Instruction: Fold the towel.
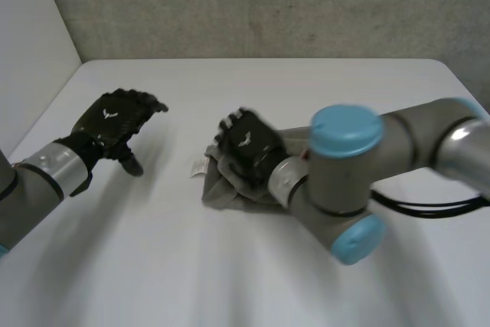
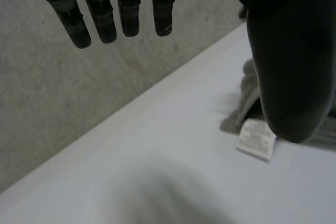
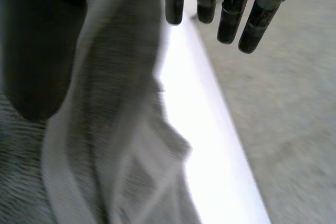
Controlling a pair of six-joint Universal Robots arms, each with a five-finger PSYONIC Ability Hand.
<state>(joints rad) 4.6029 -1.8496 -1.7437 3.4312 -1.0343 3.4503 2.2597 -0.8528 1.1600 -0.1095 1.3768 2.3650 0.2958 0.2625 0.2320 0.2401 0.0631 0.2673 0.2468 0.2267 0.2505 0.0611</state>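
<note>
The grey towel lies bunched near the middle of the white table, with a small white label sticking out flat on the tabletop at its nine o'clock edge

The right hand sits on top of the towel, knuckles up, toward the cloth's eleven o'clock side. The right arm reaches it from about three o'clock. In the right wrist view a ridge of towel rises between the thumb and the straight fingers of that hand. The cloth lies against the thumb, not pinched there

The left hand hovers at nine o'clock from the towel, well apart from it, and the left arm comes in from about eight o'clock. Its own wrist view shows this hand spread, with the fingers straight and slightly parted, the thumb out to one side, and nothing held. Just past the thumb tip are the label and a crumpled edge of the towel

A rough grey wall runs along the table's twelve o'clock edge
</note>
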